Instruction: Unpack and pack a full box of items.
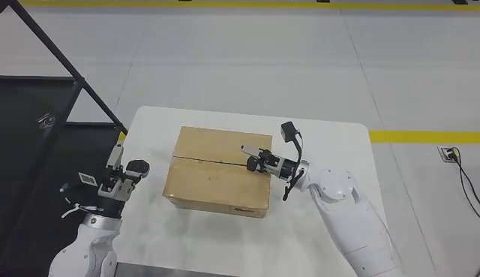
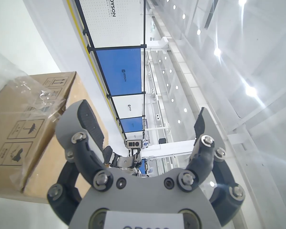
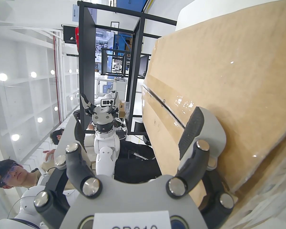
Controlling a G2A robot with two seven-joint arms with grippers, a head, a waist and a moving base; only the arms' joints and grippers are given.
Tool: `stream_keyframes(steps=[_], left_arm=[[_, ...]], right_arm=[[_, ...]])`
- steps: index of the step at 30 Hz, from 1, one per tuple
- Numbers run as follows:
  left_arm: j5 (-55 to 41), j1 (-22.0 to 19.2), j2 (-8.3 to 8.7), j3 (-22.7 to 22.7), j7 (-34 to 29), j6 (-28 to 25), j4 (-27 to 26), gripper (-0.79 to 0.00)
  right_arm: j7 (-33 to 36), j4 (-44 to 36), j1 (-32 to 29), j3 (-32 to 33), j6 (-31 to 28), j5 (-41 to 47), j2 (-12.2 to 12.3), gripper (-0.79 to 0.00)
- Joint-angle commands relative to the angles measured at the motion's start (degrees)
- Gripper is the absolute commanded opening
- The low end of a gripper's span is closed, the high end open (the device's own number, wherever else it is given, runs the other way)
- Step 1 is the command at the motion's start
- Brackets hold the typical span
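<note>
A closed brown cardboard box (image 1: 217, 176) with a clear-taped seam across its top stands in the middle of the white table (image 1: 330, 146). My right gripper (image 1: 252, 160) is open over the box's right end. In the right wrist view (image 3: 135, 117), one finger (image 3: 195, 129) lies against the box top (image 3: 217, 67) beside the seam. My left gripper (image 1: 125, 166) is open to the left of the box, apart from it, with nothing between its fingers. The left wrist view shows this gripper (image 2: 143, 110) and the printed box end (image 2: 26, 125).
A black metal frame (image 1: 67, 89) stands off the table's left side, close behind the left arm. Bare table lies to the right of the box and along its front edge. A yellow floor line (image 1: 420, 136) runs beyond the table.
</note>
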Motion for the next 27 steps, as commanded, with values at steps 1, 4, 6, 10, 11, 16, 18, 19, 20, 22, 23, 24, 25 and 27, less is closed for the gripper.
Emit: stream_keyframes(steps=[1, 4, 6, 10, 11, 16, 18, 19, 20, 22, 23, 24, 25, 27], left_arm=[[-0.72, -0.91, -0.17, 0.22, 2.83, 2.1, 2.5, 0.0], [-3.71, -4.17, -0.65, 1.14, 8.5, 6.02, 8.7, 0.0], [-4.42, -6.49, -0.78, 1.97, 8.72, 7.64, 13.47, 0.0], [-5.25, -11.5, -0.98, 4.37, 4.68, 8.39, 23.05, 0.0], [-5.07, -12.67, -1.05, 5.2, 3.39, 8.4, 24.93, 0.0], [-8.19, -19.14, -1.61, 7.35, 0.84, 8.91, 33.97, 0.0], [-9.01, -21.63, -1.82, 8.22, -0.52, 8.86, 36.88, 0.0], [-9.07, -22.82, -1.94, 8.68, -0.64, 8.64, 38.22, 0.0], [-9.3, -23.88, -2.09, 9.26, -0.96, 8.6, 39.47, 0.0], [-9.41, -25.93, -2.3, 10.26, -2.16, 8.68, 41.8, 0.0], [-9.01, -26.93, -2.38, 10.67, -2.16, 8.46, 43.01, 0.0], [-9.04, -27.9, -2.51, 11.09, -2.23, 8.5, 44.2, 0.0], [-9.02, -28.93, -2.63, 11.5, -2.19, 8.53, 45.38, 0.0], [-9.01, -30.85, -2.89, 12.29, -2.09, 8.4, 47.74, 0.0]], right_arm=[[0.0, 0.0, 0.0, 0.0, 0.0, 0.0, 0.0, 0.0], [0.0, 0.0, 0.0, 0.0, 0.0, 0.0, 0.0, 0.0], [0.0, 0.0, 0.0, 0.0, 0.0, 0.0, 0.0, 0.0], [0.0, 0.0, 0.0, 0.0, 0.0, 0.0, 0.0, 0.0], [0.0, 0.0, 0.0, 0.0, 0.0, 0.0, 0.0, 0.0], [0.0, 0.0, 0.0, 0.0, 0.0, 0.0, 0.0, 0.0], [0.0, 0.0, 0.0, 0.0, 0.0, 0.0, 0.0, 0.0], [0.0, 0.0, 0.0, 0.0, 0.0, 0.0, 0.0, 0.0], [0.0, 0.0, 0.0, 0.0, 0.0, 0.0, 0.0, 0.0], [0.0, 0.0, 0.0, 0.0, 0.0, 0.0, 0.0, 0.0], [0.0, 0.0, 0.0, 0.0, 0.0, 0.0, 0.0, 0.0], [0.0, 0.0, 0.0, 0.0, 0.0, 0.0, 0.0, 0.0], [0.0, 0.0, 0.0, 0.0, 0.0, 0.0, 0.0, 0.0], [0.0, 0.0, 0.0, 0.0, 0.0, 0.0, 0.0, 0.0]])
